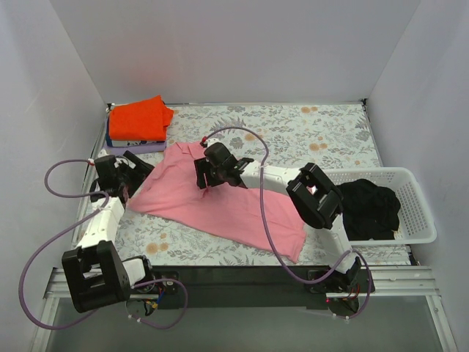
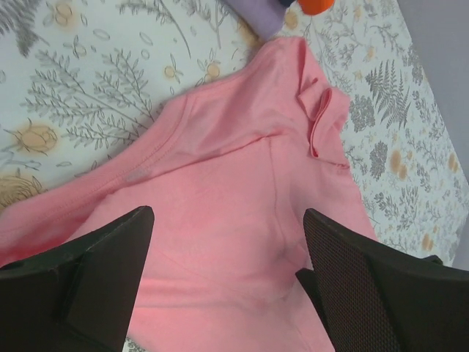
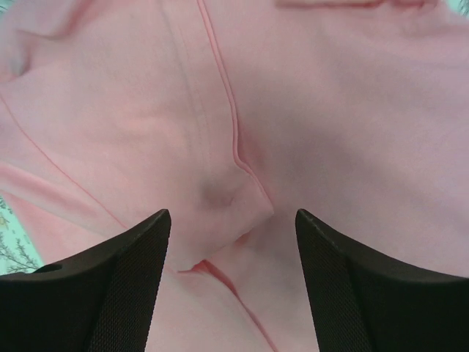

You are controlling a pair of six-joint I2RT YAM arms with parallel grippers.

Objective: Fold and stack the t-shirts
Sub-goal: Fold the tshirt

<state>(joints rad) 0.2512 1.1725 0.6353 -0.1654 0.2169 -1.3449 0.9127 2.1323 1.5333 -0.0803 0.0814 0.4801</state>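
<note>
Pink t-shirt (image 1: 220, 202) lies spread on the floral worktop (image 1: 330, 132), skewed to its edges; one end points to the far left corner, the other reaches almost to the near edge, right of centre. Orange-red t-shirt (image 1: 139, 117) sits folded in the far left corner on a purple layer (image 1: 135, 147). White basket (image 1: 418, 213) stands at the right edge with a black garment (image 1: 370, 205) in it.

Left gripper (image 2: 227, 220) hovers over the pink shirt's left side, jaws wide apart, nothing between them; right gripper (image 3: 233, 220) is low over the shirt's far middle, jaws parted, with only a small pucker of cloth below the gap and none of it pinched.

Risks, as we judge them:
- the pucker and the curled flap (image 2: 319, 121) get pressed into the fold as creases if not smoothed first;
- the right arm's cable (image 1: 265, 220) crosses the shirt and may drag it when the arm moves;
- the skewed lie could send the near corner off the near edge on a pull.

Unclear:
- whether the right fingertips touch the cloth;
- the shirt's left sleeve, covered by the left gripper in the top view;
- what the purple layer is;
- whether the basket holds more than one garment.
</note>
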